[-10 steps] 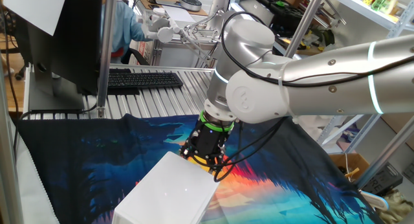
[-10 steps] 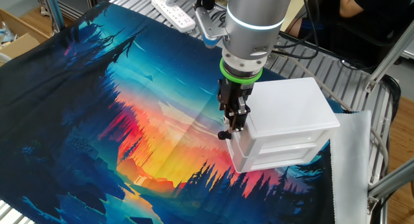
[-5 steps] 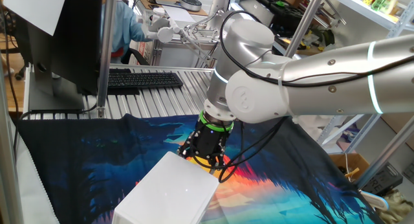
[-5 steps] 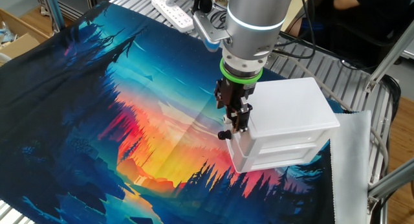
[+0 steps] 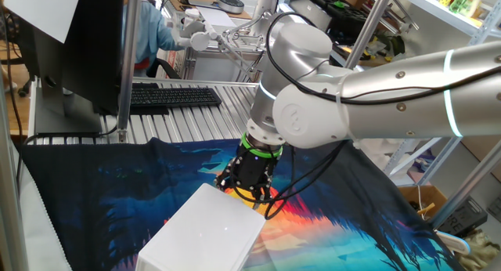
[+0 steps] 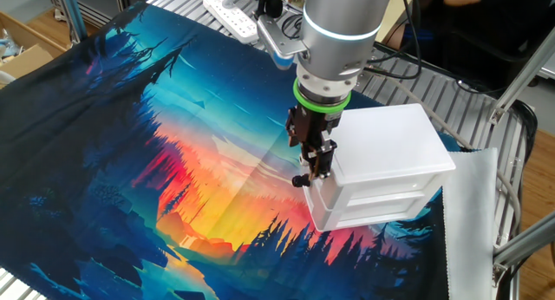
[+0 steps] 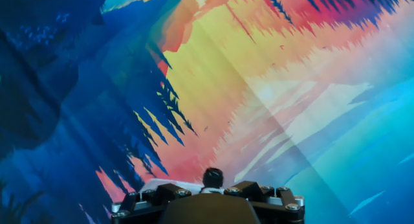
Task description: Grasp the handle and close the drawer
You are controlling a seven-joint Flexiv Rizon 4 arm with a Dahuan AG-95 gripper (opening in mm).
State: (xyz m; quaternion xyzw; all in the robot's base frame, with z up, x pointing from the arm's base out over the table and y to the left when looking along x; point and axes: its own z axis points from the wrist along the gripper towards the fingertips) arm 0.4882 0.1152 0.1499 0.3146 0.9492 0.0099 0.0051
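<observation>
The black two-finger pincer hangs straight down at the front face of the white plastic box-shaped cabinet, jaws spread and empty; its shallow white drawer sits flush, apparently closed.

A printed cloth showing a dark forest against an orange and red sunset covers most of the table, whose bare ribbed metal surface shows beyond the cloth's far edge. On that bare metal lie a black keyboard beside a dark monitor in one fixed view, and a white power strip in the other. A person in a blue top sits behind the monitor, and shelving with clutter stands to the right.
</observation>
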